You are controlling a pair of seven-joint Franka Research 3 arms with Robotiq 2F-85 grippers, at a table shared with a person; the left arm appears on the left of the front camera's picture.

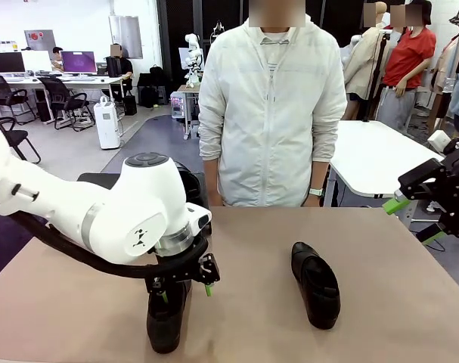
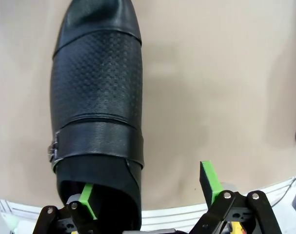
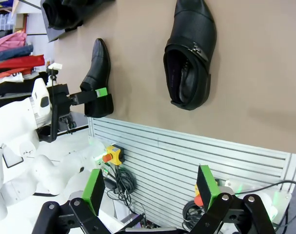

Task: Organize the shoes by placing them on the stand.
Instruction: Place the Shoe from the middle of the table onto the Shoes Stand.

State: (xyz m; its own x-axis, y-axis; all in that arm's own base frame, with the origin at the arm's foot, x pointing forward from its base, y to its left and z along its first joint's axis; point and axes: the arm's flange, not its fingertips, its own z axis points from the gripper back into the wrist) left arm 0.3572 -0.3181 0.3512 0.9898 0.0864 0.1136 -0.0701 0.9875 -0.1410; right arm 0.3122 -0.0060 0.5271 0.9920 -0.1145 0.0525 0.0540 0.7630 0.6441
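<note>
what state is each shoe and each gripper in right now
near shoe: on the table, not gripped
left gripper: open, one finger inside the near shoe's opening, the other outside
second shoe: on the table, clear of both grippers
right gripper: open, empty, beside the table

Floor: smooth grey flooring (image 1: 142,140)
Right: white rectangular table (image 1: 373,155)
Far left: lit desk monitors (image 1: 79,62), black wheeled office chairs (image 1: 63,97)

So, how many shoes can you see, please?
3 shoes: one at the left gripper, one farther right on the table, at least one on the stand, where another may be hidden.
</note>
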